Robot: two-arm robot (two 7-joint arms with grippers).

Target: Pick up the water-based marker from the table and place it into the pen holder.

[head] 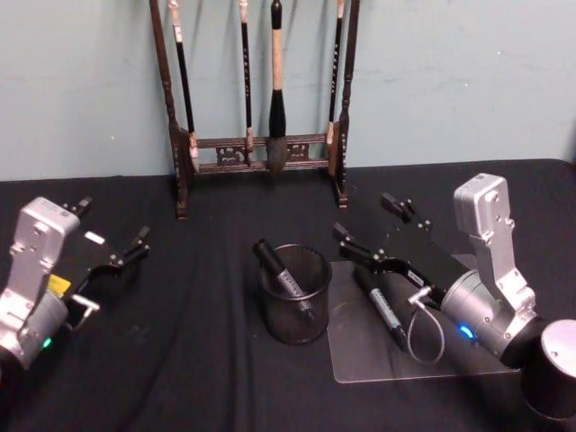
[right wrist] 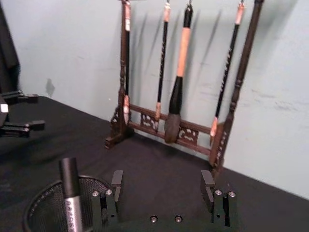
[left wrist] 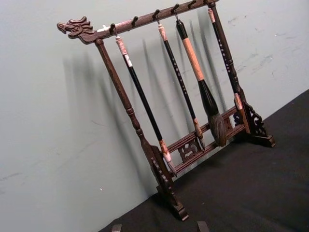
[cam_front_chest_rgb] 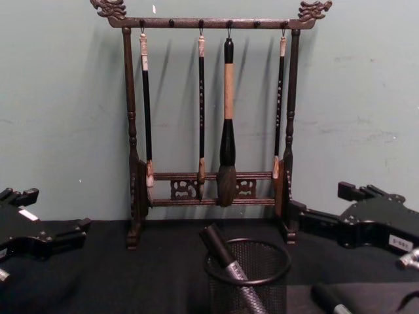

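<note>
Two markers (head: 382, 308) — one in pen holder (head: 274, 324).

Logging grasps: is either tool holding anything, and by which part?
Nothing is held. The right tool and left tool are open; one marker lies beside the right tool, another leans in the holder.

No writing can be read; the marker (head: 287, 282) in the pen holder (head: 292, 331) bears barrel print, the left gripper (head: 114, 220) a white label (head: 94, 238) (both illegible).
</note>
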